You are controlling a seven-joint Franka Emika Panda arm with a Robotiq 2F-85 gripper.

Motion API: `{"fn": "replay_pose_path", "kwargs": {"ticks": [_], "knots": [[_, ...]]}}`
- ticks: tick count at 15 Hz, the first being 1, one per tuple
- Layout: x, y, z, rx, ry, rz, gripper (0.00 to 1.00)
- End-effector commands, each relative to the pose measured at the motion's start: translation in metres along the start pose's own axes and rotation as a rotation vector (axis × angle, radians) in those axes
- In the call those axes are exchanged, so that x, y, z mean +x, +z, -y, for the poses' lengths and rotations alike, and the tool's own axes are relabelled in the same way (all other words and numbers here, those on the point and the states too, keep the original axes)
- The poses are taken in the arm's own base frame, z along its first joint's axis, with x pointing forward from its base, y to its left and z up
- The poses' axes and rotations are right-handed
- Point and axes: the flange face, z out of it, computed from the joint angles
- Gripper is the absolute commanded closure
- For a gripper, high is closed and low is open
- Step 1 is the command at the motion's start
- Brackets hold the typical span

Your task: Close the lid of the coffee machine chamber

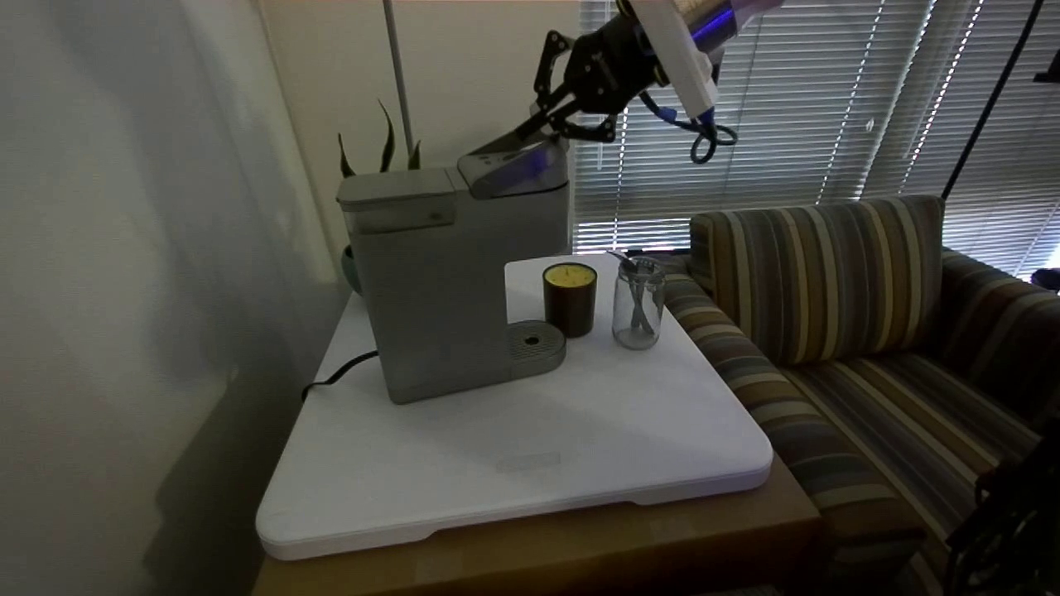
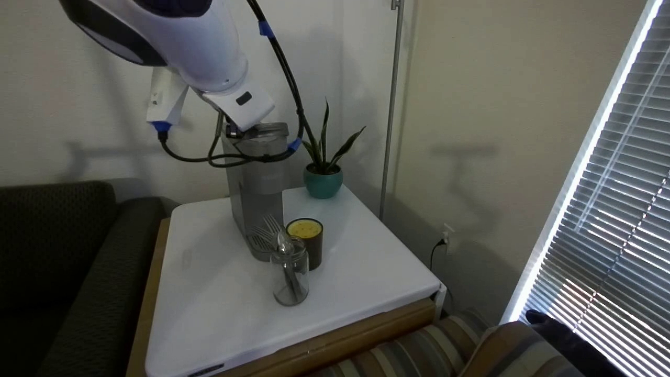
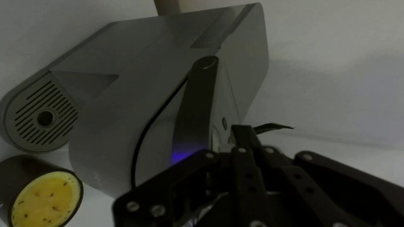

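The grey-silver coffee machine (image 1: 439,290) stands on the white table; it also shows in an exterior view (image 2: 260,183) and in the wrist view (image 3: 139,53). Its lid (image 1: 522,170) lies low on the front top, with a dark seam below its side. In the wrist view the lid (image 3: 197,104) shows a dark curved band and a light top with a small button. My gripper (image 1: 530,128) is shut and empty. Its tips are at the lid's top; I cannot tell whether they touch. In the wrist view the gripper (image 3: 244,132) hides part of the lid.
A dark candle cup (image 1: 570,306) and a glass jar with cutlery (image 1: 638,306) stand by the drip tray (image 1: 534,343). A potted plant (image 2: 323,180) stands behind the machine. A striped armchair (image 1: 828,290) adjoins the table. Cables (image 2: 293,104) hang from the arm.
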Motion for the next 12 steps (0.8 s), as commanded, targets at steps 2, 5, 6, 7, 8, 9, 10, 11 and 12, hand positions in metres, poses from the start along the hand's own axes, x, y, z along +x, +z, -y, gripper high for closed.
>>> {"fn": "replay_pose_path", "kwargs": {"ticks": [2, 5, 6, 7, 8, 9, 10, 11, 12], "knots": [[0.004, 0.004, -0.026, 0.215, 0.042, 0.01, 1.0], [-0.001, 0.011, -0.049, 0.282, 0.052, 0.049, 1.0], [-0.003, 0.013, -0.057, 0.269, 0.053, 0.07, 1.0], [-0.003, 0.013, -0.063, 0.254, 0.053, 0.086, 1.0], [-0.002, 0.012, -0.065, 0.238, 0.049, 0.093, 1.0], [0.0, 0.009, -0.063, 0.229, 0.04, 0.094, 1.0], [0.002, 0.006, -0.062, 0.211, 0.03, 0.09, 1.0], [0.003, 0.004, -0.06, 0.197, 0.021, 0.09, 1.0], [0.005, 0.003, -0.059, 0.193, 0.013, 0.092, 1.0]]}}
